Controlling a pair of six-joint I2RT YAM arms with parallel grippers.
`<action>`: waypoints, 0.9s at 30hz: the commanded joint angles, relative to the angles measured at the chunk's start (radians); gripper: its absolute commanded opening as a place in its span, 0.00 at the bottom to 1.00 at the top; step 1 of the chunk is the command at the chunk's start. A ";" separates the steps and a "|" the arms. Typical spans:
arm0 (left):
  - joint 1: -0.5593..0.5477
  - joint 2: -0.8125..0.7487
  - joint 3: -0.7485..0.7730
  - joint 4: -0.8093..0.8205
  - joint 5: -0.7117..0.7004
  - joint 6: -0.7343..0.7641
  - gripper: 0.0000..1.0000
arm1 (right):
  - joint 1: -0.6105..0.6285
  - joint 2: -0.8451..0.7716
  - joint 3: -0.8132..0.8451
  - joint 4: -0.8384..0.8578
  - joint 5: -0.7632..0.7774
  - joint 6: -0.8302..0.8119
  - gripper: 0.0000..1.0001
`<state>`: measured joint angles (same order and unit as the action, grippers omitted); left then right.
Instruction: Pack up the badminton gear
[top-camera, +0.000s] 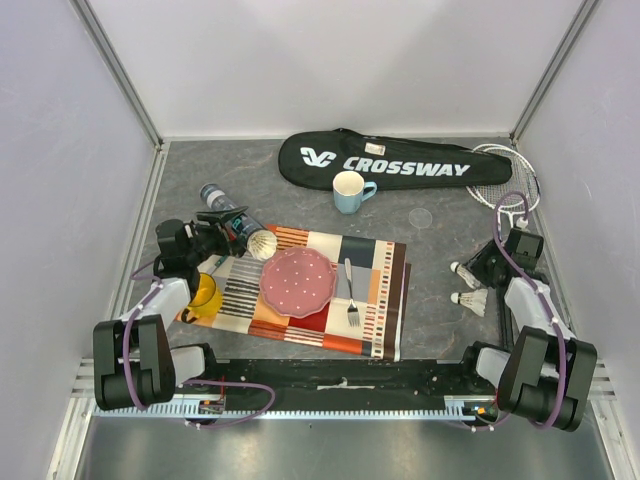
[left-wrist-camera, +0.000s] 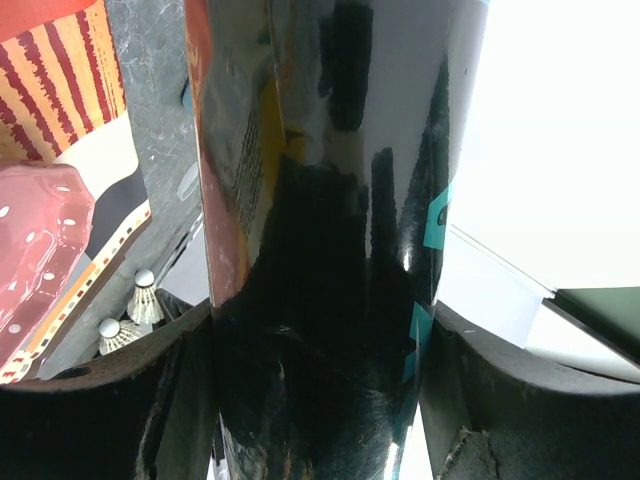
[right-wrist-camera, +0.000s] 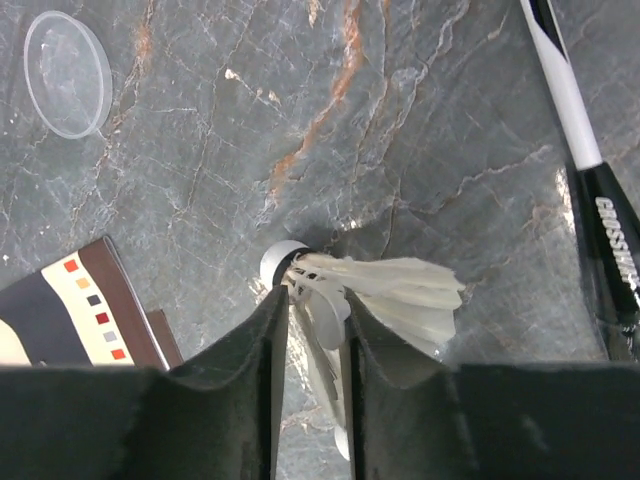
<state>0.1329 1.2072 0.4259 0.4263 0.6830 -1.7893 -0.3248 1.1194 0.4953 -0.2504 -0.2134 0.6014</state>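
Observation:
My left gripper (top-camera: 220, 228) is shut on the long dark tube (top-camera: 238, 228), which is held slanted above the placemat's far left corner with its open end (top-camera: 262, 244) facing right. The glossy tube (left-wrist-camera: 320, 200) fills the left wrist view between the jaws of the left gripper (left-wrist-camera: 320, 330). My right gripper (top-camera: 482, 268) is shut on the feathers of a white shuttlecock (right-wrist-camera: 400, 298) low over the table in the right wrist view (right-wrist-camera: 312, 305). A second shuttlecock (top-camera: 470, 298) lies just nearer. The black CROSSWAY bag (top-camera: 375, 160) lies at the back. A racket (top-camera: 505, 180) lies at the back right.
A light blue cup (top-camera: 348, 192) stands in front of the bag. A pink plate (top-camera: 297, 280) and fork (top-camera: 351, 290) rest on a striped placemat (top-camera: 385, 300); a yellow mug (top-camera: 205, 293) stands at its left edge. A clear lid (top-camera: 420, 217) lies on the table. White walls enclose three sides.

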 joint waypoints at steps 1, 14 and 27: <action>-0.006 -0.041 0.022 0.017 0.012 0.010 0.02 | 0.000 0.026 -0.011 0.111 -0.011 -0.023 0.28; -0.006 -0.057 0.030 -0.026 -0.023 0.030 0.02 | 0.681 -0.150 0.303 0.059 0.137 -0.032 0.00; -0.006 -0.078 0.011 -0.063 -0.053 0.039 0.02 | 1.498 0.209 0.772 0.056 0.479 -0.255 0.00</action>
<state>0.1303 1.1675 0.4259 0.3496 0.6449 -1.7870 1.1110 1.2621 1.1694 -0.1837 0.1024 0.4244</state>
